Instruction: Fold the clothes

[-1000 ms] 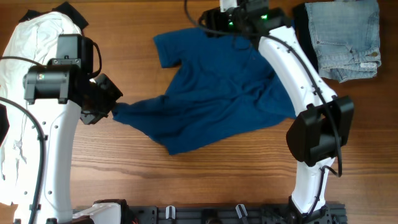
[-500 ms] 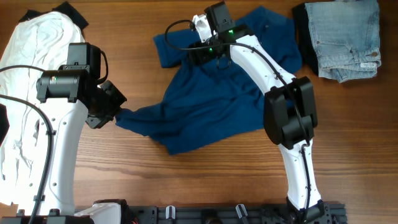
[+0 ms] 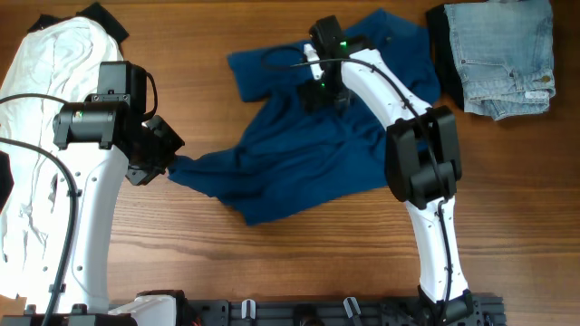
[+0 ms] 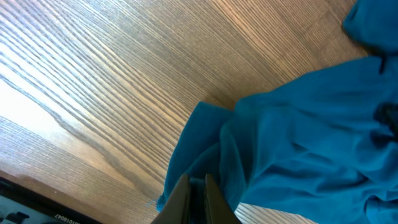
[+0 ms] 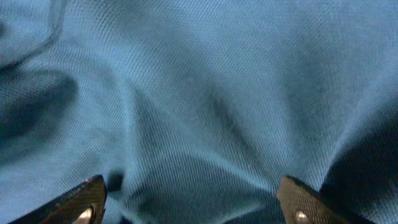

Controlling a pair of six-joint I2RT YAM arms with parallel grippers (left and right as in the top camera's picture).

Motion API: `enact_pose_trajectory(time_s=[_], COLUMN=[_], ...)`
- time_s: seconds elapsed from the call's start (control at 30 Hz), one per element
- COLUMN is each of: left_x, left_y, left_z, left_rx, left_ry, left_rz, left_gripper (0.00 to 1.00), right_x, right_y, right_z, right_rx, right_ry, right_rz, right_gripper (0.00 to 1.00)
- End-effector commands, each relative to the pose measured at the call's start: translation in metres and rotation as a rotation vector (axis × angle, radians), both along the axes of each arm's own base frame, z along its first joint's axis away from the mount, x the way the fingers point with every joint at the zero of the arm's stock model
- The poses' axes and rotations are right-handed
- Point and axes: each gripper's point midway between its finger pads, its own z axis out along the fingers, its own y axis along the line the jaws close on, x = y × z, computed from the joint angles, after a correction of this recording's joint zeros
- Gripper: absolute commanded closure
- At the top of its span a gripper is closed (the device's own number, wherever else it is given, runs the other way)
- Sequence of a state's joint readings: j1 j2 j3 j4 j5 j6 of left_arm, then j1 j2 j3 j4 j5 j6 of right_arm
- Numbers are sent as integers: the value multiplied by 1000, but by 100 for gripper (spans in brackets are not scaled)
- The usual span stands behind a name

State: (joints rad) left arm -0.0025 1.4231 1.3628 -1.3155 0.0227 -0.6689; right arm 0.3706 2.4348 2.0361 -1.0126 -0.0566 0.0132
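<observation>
Right gripper (image 3: 323,96) opens over shirt (image 3: 299,167); left gripper (image 3: 167,162) keeps its corner
Overhead: shirt lies crumpled mid-table (image 3: 227,263); white garment (image 3: 45,63) far left and jeans (image 3: 503,54) top right sit untouched. The right gripper has swung from the far edge to the shirt's upper middle. Left wrist: fingers (image 4: 180,199) are clamped shut on the shirt's hem corner, as before. Right wrist: fingers (image 5: 84,199) stand wide apart above wrinkled cloth, holding nothing. Likely a regrasp to spread the shirt; no fold begun.
</observation>
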Motion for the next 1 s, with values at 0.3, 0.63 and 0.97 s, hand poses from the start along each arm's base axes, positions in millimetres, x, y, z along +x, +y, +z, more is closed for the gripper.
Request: enact_pose_trajectory(time_s=[0.3,0.63,0.97], left_x=[10,11,11], left_y=[6,6,5], left_z=[1,1,1], left_rx=[27,27,26], left_ry=[-42,-46,-46], left_rz=[0,0,0], left_gripper=[96,96,96], right_x=[-104,20,55], right_y=[-74,-18,-10], right_z=[11,182,106], right_rx=[-222,130,66], right_ry=[451,-290,-279], right_rz=[-227,-207,-123], right_gripper=[10,9,18])
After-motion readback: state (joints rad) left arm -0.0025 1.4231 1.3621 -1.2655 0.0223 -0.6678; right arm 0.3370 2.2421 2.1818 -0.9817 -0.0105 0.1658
